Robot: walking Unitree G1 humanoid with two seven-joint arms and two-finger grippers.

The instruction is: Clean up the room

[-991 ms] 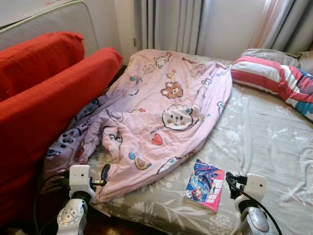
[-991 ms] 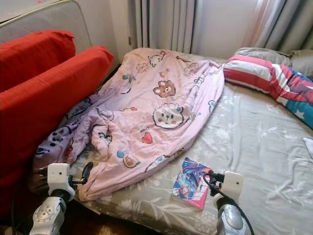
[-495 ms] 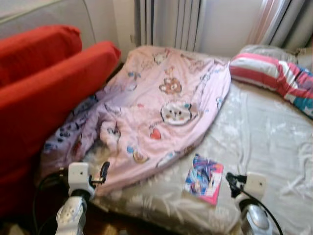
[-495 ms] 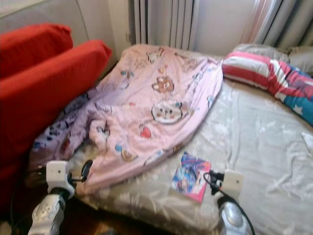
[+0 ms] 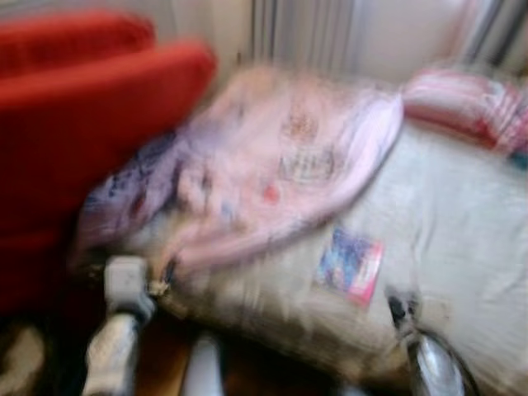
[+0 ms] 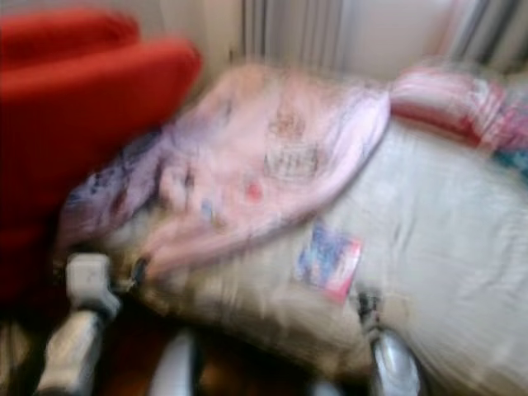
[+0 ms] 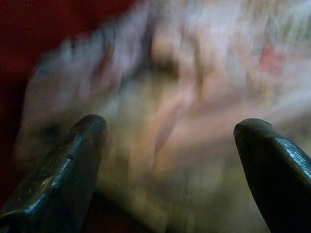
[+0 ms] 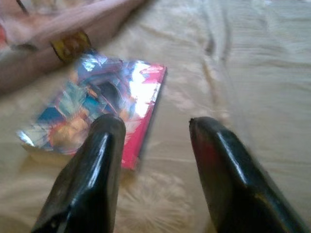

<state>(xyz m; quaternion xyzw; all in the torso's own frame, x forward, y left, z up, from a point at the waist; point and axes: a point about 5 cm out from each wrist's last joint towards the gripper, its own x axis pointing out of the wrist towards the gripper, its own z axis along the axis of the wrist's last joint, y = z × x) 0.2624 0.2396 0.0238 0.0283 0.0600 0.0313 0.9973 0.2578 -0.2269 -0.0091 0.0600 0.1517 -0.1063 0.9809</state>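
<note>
1. The head views were heavily blurred, so only large shapes could be made out.
2. A bed [image 5: 462,214] with a pale grey floral sheet took up the middle and right of the scene.
3. A pink quilt [image 5: 289,165] with cartoon prints lay crumpled over the bed's left half, its near edge hanging toward the near left corner.
4. A glossy book [image 5: 349,266] with a blue and pink cover lay flat on the bare sheet near the bed's near edge, just right of the quilt and apart from it.
5. A striped red and white pillow [image 5: 462,103] sat at the far right of the bed.
6. A red sofa [image 5: 82,132] stood along the left side, close against the quilt's left edge.
7. Pale curtains [image 5: 305,33] hung behind the bed at the far side.
8. The left hand [image 5: 161,276] was held at the near left corner of the bed, beside the hanging quilt edge; in its wrist view its fingers [image 7: 63,174] were spread wide with nothing between them, facing the blurred quilt.
9. The right hand [image 5: 398,307] was held low over the near edge of the bed, just right of the book; in its wrist view its fingers [image 8: 92,179] stood moderately apart and empty, with the book [image 8: 97,107] lying just beyond the fingertips on the sheet.
</note>
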